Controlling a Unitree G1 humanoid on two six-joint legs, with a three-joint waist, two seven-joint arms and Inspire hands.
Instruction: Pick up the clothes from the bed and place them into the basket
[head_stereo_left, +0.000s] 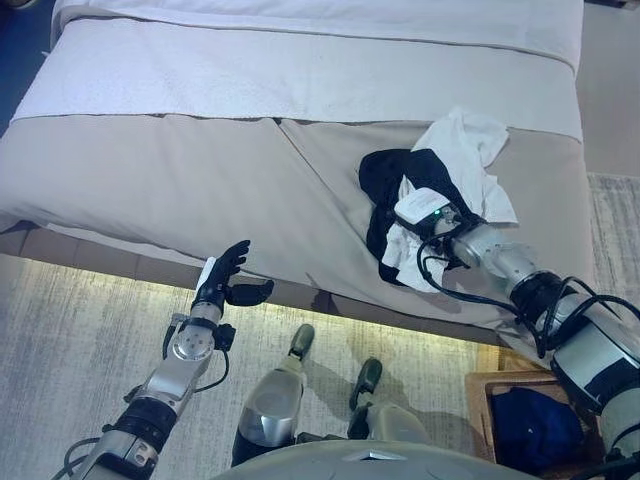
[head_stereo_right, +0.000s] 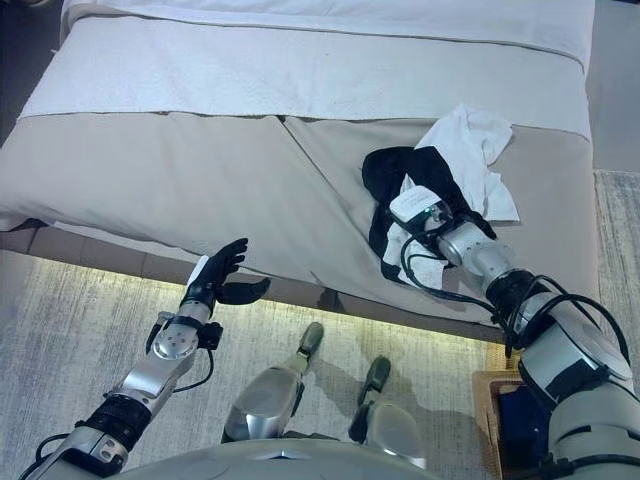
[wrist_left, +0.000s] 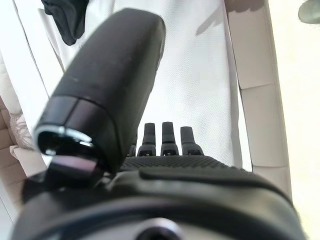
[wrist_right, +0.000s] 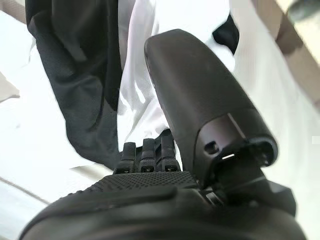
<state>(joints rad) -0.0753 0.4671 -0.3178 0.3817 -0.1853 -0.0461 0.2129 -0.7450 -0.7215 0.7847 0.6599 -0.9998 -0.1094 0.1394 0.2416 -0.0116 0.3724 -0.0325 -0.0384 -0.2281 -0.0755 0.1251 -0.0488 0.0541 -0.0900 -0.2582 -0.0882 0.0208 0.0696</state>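
A white garment (head_stereo_left: 465, 140) and a black garment (head_stereo_left: 385, 175) lie bunched together on the right part of the bed's beige cover (head_stereo_left: 180, 180). My right hand (wrist_right: 150, 185) moves just above this pile, its fingers straight and pointing into the black and white cloth (wrist_right: 100, 75), thumb held out above. In the eye views its wrist covers most of the hand. My left hand (head_stereo_left: 222, 280) hovers open by the bed's front edge, left of centre, holding nothing. The basket (head_stereo_left: 480, 395) stands on the floor at the lower right.
A dark blue garment (head_stereo_left: 535, 425) lies inside the basket. White sheets (head_stereo_left: 300, 60) cover the far half of the bed. A pale patterned rug (head_stereo_left: 70, 340) spreads on the floor before the bed.
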